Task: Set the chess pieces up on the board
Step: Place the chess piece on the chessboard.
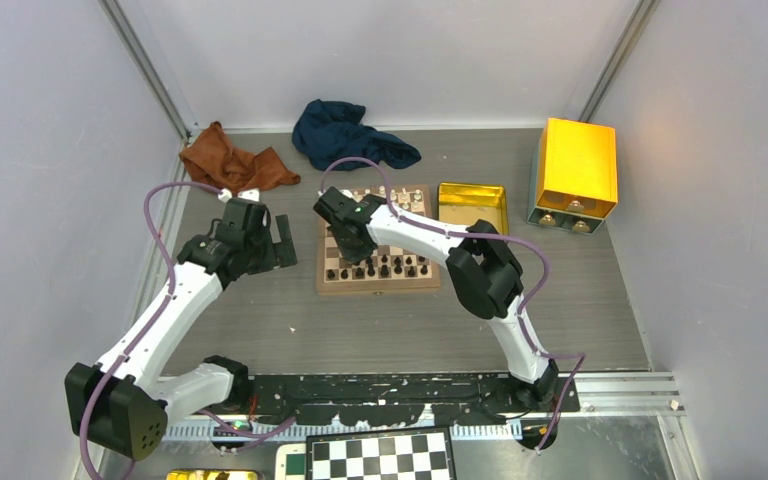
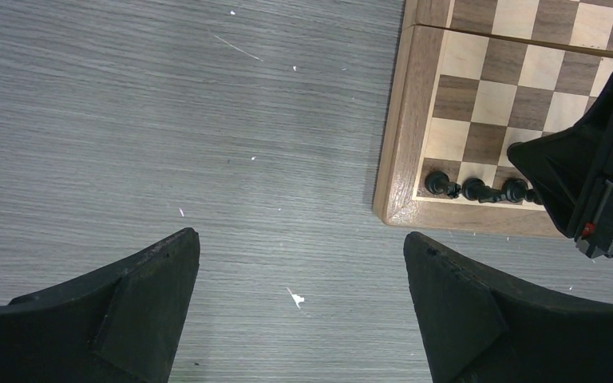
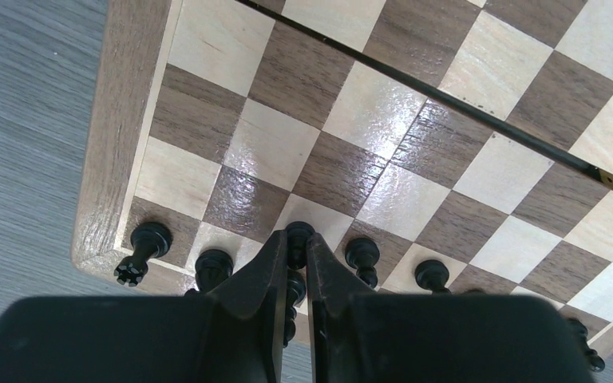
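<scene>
The grey wood-grain table [image 1: 290, 320] carries a square wooden chessboard [image 1: 378, 288] near its middle. A shallow gold tin tray [image 1: 471, 186] lies just beside the board's far right corner. A yellow box [image 1: 577, 165] stands further right. Along the far edge lie a crumpled rust-brown cloth [image 1: 235, 160] and a dark blue cloth [image 1: 345, 135] (both bunched, not folded). Small white specks [image 2: 295, 299] dot the bare surface.

One wooden board [image 1: 378, 289], one gold tray [image 1: 472, 208], one yellow box [image 1: 577, 165]. Two cloths: a rust cloth [image 1: 232, 162], a navy cloth [image 1: 345, 135].
</scene>
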